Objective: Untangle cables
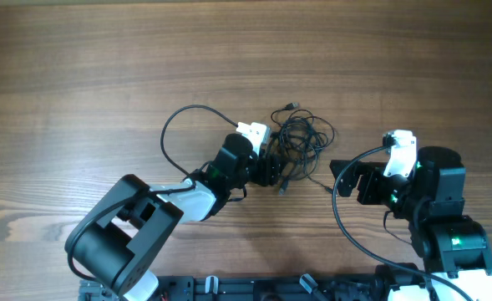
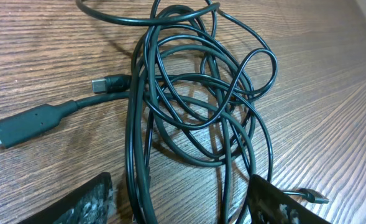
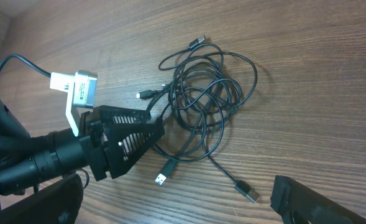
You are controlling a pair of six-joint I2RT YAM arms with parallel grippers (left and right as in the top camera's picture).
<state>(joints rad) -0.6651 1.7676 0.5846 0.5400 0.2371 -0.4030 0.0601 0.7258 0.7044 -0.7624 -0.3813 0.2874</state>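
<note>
From overhead, the cables [image 1: 302, 135] lie as one knotted bundle near the middle of the table [image 1: 78, 75]. The left gripper [image 1: 272, 171] is at the bundle's near-left edge. The right gripper [image 1: 339, 174] sits on the other side, near the strands but apart from them. The step in hand looks like picking a strand to pull free. It probably goes best if the left gripper takes a single outer loop or a plug end, not the whole bundle, while the right one pins the rest.

In the left wrist view, the left fingers [image 2: 86, 202] stand apart. Several strands run down between them, but none is pinched, so nothing is held yet. A small plug [image 2: 102, 84] pokes out on the bundle's left, a likely free end to follow.

In the right wrist view, the right gripper's own fingers [image 3: 313, 202] are spread wide, holding and touching nothing, and the bundle [image 3: 207, 93] lies ahead. The left gripper's tip [image 3: 158, 130] reaches the bundle's edge.
</note>
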